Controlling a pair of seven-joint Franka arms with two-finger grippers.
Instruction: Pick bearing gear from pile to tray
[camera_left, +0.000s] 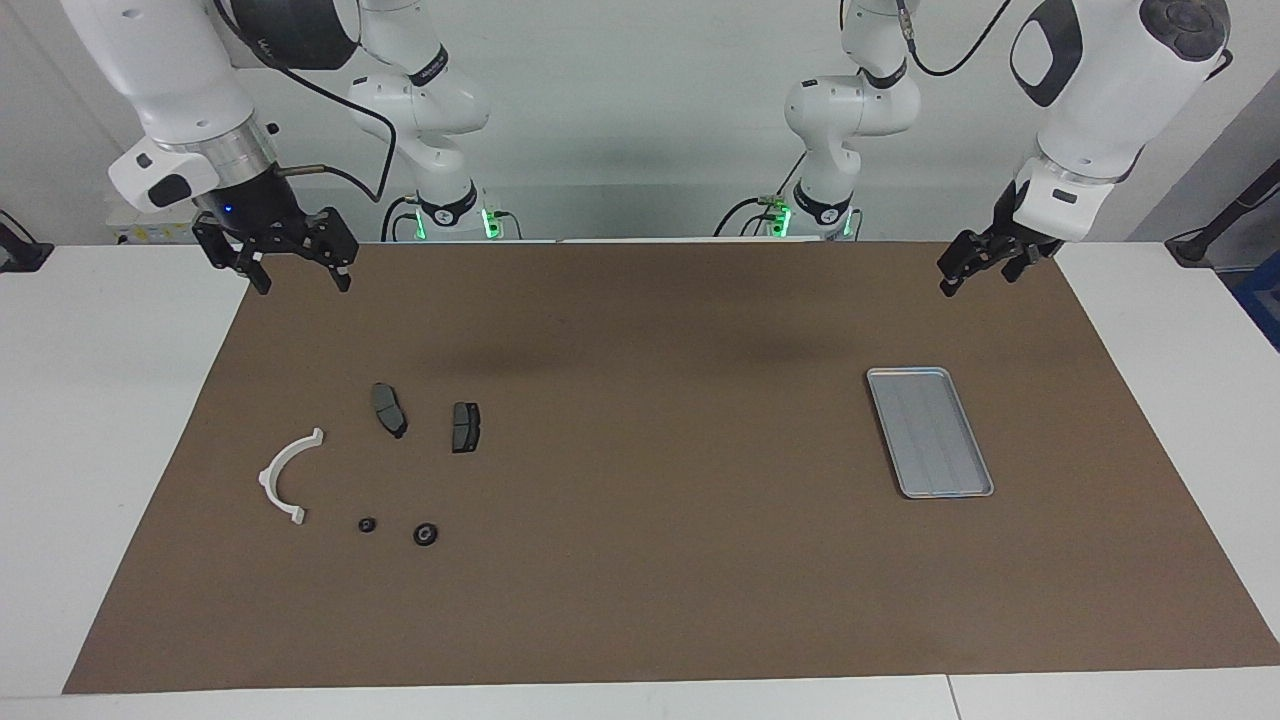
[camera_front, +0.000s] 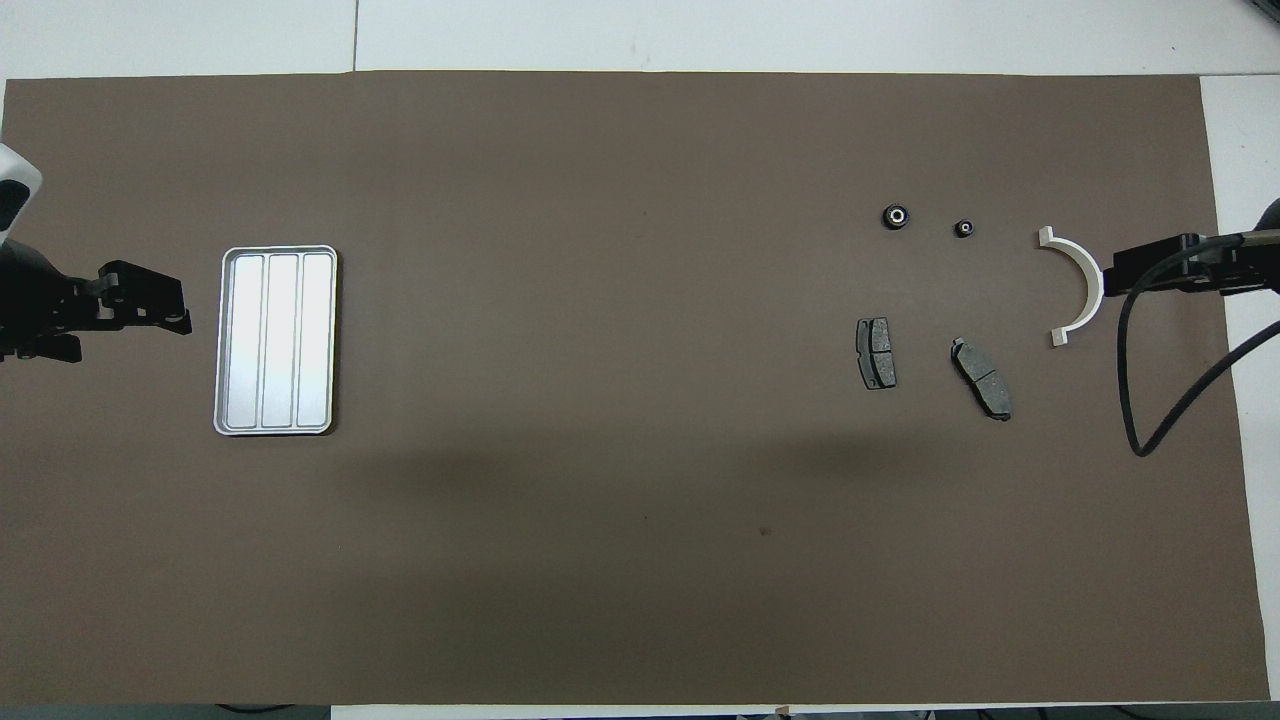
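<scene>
While both arms wait up in the air, the right gripper (camera_left: 300, 272) hangs with its jaws wide open and holds nothing. The left gripper (camera_left: 985, 262) hangs open and bare too. Only the facing view shows how high both hang over the brown mat (camera_left: 640, 600).

Two small black rings (camera_front: 895, 216) (camera_front: 964, 228) lie flat at the right arm's end. At about six o'clock from them in the overhead view sit two dark brake pads (camera_front: 876, 353) (camera_front: 982, 378). A white half-ring (camera_front: 1078, 285) lies beside them.

The silver tray (camera_front: 226, 340) sits well apart, at the left arm's end. Only the overhead view shows its three long grooves clearly.
</scene>
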